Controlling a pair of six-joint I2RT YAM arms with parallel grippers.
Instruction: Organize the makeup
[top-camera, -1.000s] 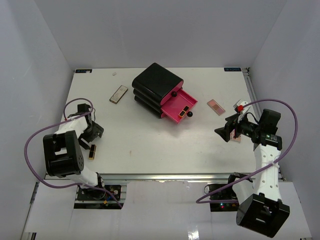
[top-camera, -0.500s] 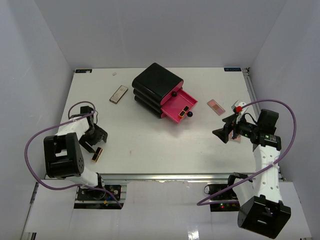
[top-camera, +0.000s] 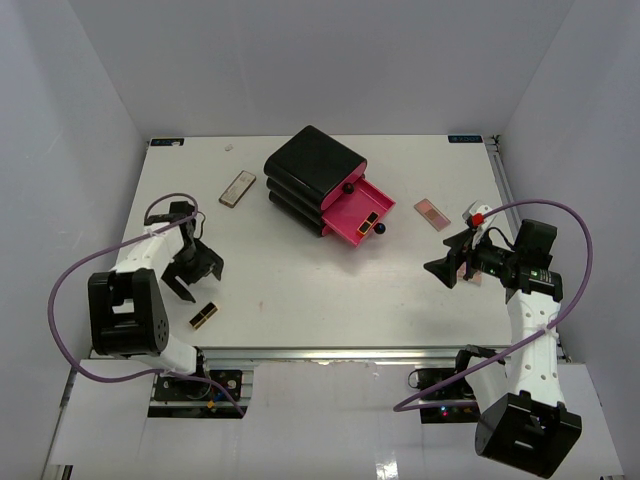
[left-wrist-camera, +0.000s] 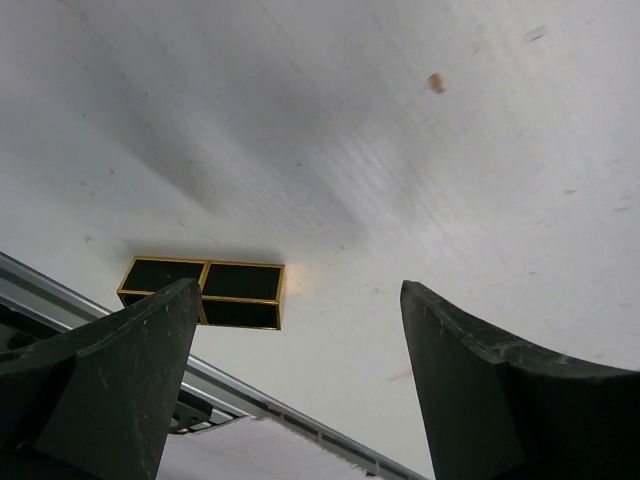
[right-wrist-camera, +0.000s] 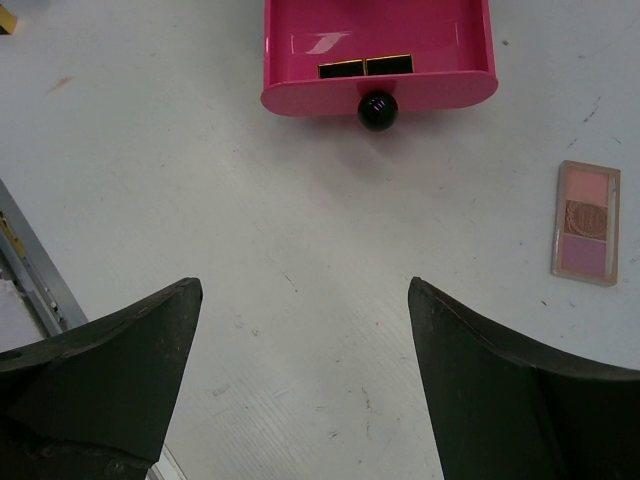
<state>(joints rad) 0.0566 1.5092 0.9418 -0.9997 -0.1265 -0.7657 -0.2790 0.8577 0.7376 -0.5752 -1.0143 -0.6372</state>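
A black-and-gold lipstick tube lies free on the table near the front edge; in the left wrist view it lies just beyond the left fingertip. My left gripper is open and empty just behind it. My right gripper is open and empty over bare table. A second lipstick tube lies in the open pink drawer. A pink palette lies right of the drawer. A slim tan-and-silver case lies at the back left.
The black box with pink drawers stands at the back centre, its open drawer's black knob facing my right gripper. The table's metal front rail runs just past the lipstick. White walls enclose the table.
My left gripper has moved right and away from the lipstick tube, which has shifted right toward the front edge and turned. My right gripper has edged slightly left.
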